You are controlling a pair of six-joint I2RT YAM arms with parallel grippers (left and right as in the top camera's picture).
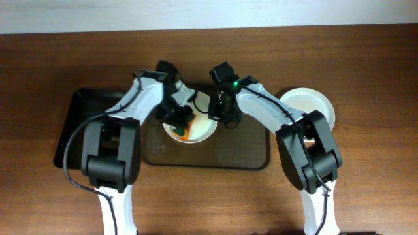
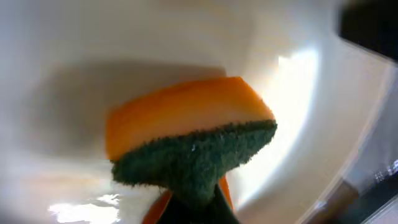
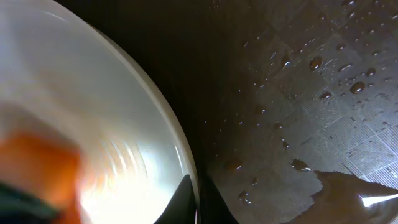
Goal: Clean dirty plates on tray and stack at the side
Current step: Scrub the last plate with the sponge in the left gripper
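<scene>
A white plate [image 1: 204,130] sits at the left end of the brown-grey tray [image 1: 245,151]. My left gripper [image 1: 176,119] is shut on an orange sponge with a green scouring side [image 1: 183,133] and presses it into the plate's bowl. The left wrist view shows the sponge [image 2: 186,134] against the white plate [image 2: 74,74], with the jaws [image 2: 196,214] closed on it. My right gripper [image 1: 221,112] is shut on the plate's right rim. In the right wrist view its fingers [image 3: 198,202] pinch the rim of the plate [image 3: 93,106] above the wet tray [image 3: 311,93].
White plates [image 1: 307,106] stand on the table to the right of the tray. A smaller glossy black tray [image 1: 77,124] lies at the left. Water drops and a puddle [image 3: 336,186] lie on the tray base. The table is dark wood.
</scene>
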